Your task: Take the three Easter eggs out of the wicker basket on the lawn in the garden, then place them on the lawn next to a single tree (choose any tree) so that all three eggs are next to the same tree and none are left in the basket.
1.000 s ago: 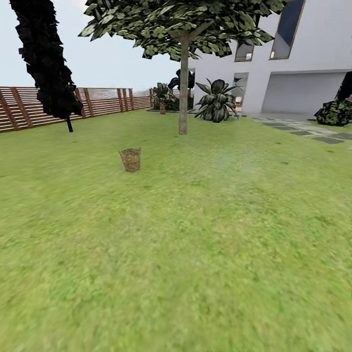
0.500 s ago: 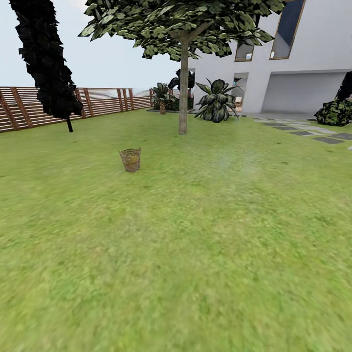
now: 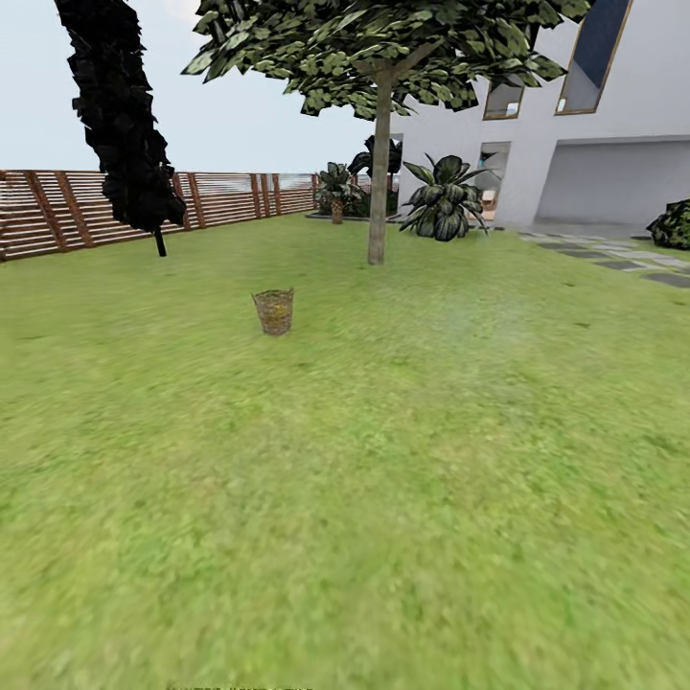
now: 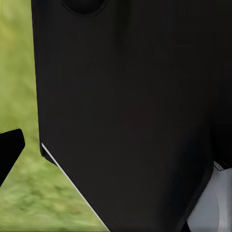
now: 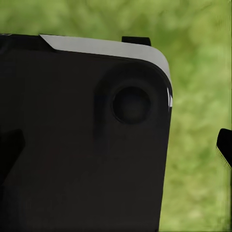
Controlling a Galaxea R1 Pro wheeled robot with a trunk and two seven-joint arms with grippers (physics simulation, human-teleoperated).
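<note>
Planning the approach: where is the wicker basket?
Head view: the wicker basket stands on the lawn, left of centre, nearer than the tree.

Slat fence (image 3: 57,211) at left, white house (image 3: 613,115) w/ windows, pale sky (image 3: 240,125)

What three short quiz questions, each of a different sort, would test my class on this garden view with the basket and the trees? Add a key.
1. True or false: the wicker basket stands upright on the lawn.
2. Multiple choice: the grey-trunked tree stands A) nearer the camera than the basket, B) beyond the basket and to its right in the head view, C) against the fence.
3. Fill in: behind the dark tree runs a brown slatted ____.

Key: 1 true; 2 B; 3 fence.
</note>
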